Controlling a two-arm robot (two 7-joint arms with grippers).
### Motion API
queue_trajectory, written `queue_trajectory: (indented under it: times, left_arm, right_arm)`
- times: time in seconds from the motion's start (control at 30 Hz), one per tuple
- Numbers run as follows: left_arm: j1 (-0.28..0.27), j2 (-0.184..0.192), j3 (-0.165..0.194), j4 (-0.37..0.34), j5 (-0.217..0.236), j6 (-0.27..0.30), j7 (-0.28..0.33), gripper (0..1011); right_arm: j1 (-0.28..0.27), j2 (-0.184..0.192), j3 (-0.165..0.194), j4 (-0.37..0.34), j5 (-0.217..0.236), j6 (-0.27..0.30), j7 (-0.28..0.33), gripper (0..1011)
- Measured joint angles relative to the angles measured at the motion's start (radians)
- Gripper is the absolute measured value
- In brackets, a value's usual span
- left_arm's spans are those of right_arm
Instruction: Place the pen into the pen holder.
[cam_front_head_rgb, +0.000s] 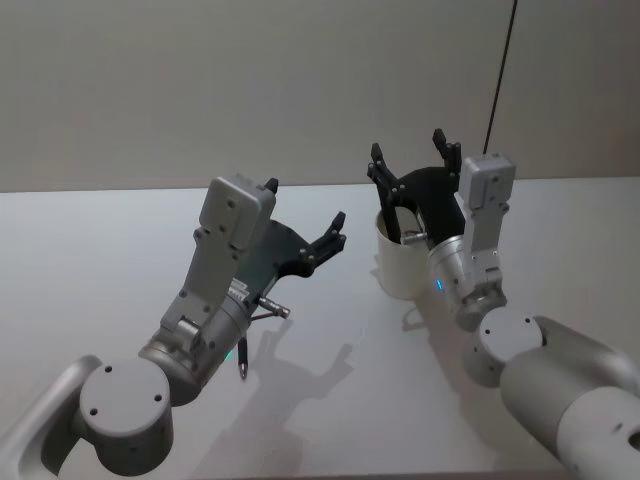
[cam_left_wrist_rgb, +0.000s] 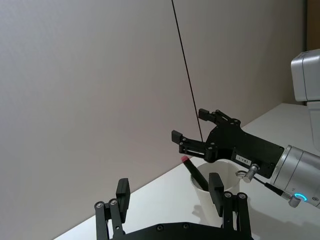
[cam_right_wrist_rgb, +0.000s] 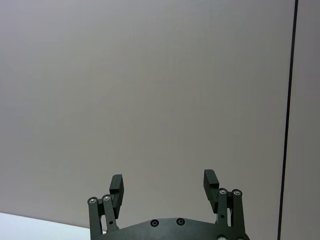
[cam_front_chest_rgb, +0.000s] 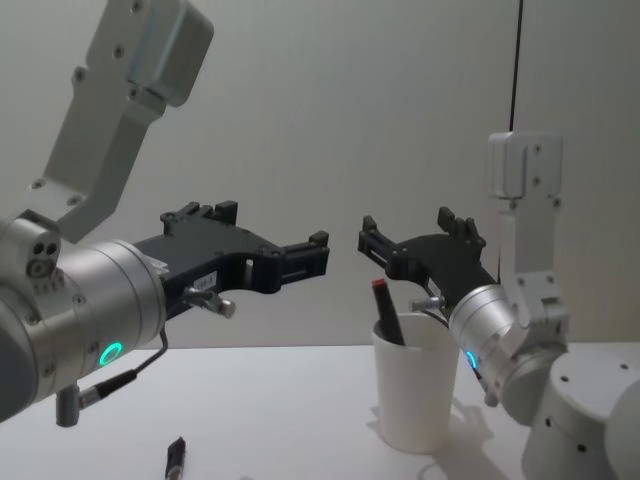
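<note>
seemingly r hand (cam_front_head_rgb: 408, 145) open, empty, over pen holder (cam_front_head_rgb: 398, 268)

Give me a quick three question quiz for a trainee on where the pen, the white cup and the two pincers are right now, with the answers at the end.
1. True or false: the right pincer is shut on the pen.
2. Pick one. The left pincer is: A) shut on the pen, B) open and empty, C) shut and empty.
3. Fill in: the end of the pen sticking up above the rim of the pen holder is coloured ___.
Key: 1 false: the pen leans inside the pen holder, and the right pincer is open with nothing in it. 2 B. 3 red.
</note>
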Motion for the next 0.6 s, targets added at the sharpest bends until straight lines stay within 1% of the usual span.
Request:
queue_trajectory:
  times: [0.13, 0.23, 0.27, 0.33, 0.37, 0.4, 0.43, 0.47, 0.53, 0.57, 0.6]
  left_arm:
    - [0.000, 0.000, 0.000, 0.000, 0.000, 0.000, 0.000, 1000]
    - [0.000, 0.000, 0.000, 0.000, 0.000, 0.000, 0.000, 1000]
    - [0.000, 0.000, 0.000, 0.000, 0.000, 0.000, 0.000, 1000]
    - [0.000, 0.000, 0.000, 0.000, 0.000, 0.000, 0.000, 1000]
    - [0.000, 0.000, 0.000, 0.000, 0.000, 0.000, 0.000, 1000]
    - [0.000, 0.000, 0.000, 0.000, 0.000, 0.000, 0.000, 1000]
    - [0.000, 0.000, 0.000, 0.000, 0.000, 0.000, 0.000, 1000]
    - [0.000, 0.000, 0.000, 0.000, 0.000, 0.000, 0.000, 1000]
    - [0.000, 0.000, 0.000, 0.000, 0.000, 0.000, 0.000, 1000]
    - [0.000, 0.000, 0.000, 0.000, 0.000, 0.000, 0.000, 1000]
    - [0.000, 0.000, 0.000, 0.000, 0.000, 0.000, 0.000, 1000]
  right_arm:
    - [0.001, 0.004, 0.010, -0.006, 0.001, 0.029, 0.019, 1001]
    - [-0.009, 0.011, 0.019, -0.040, 0.003, 0.061, 0.036, 1001]
    - [-0.026, 0.017, 0.023, -0.077, 0.004, 0.095, 0.046, 1001]
    - [-0.057, 0.026, 0.027, -0.142, 0.004, 0.132, 0.055, 1001]
    - [-0.073, 0.031, 0.029, -0.177, 0.004, 0.160, 0.060, 1001]
    - [-0.107, 0.041, 0.033, -0.246, 0.003, 0.207, 0.067, 1001]
    - [-0.129, 0.048, 0.035, -0.292, 0.003, 0.228, 0.070, 1001]
    - [-0.167, 0.058, 0.038, -0.360, 0.001, 0.278, 0.078, 1001]
    - [-0.197, 0.069, 0.042, -0.421, 0.000, 0.320, 0.084, 1001]
    - [-0.225, 0.078, 0.046, -0.489, -0.002, 0.363, 0.088, 1001]
    - [-0.239, 0.083, 0.048, -0.518, -0.002, 0.381, 0.091, 1001]
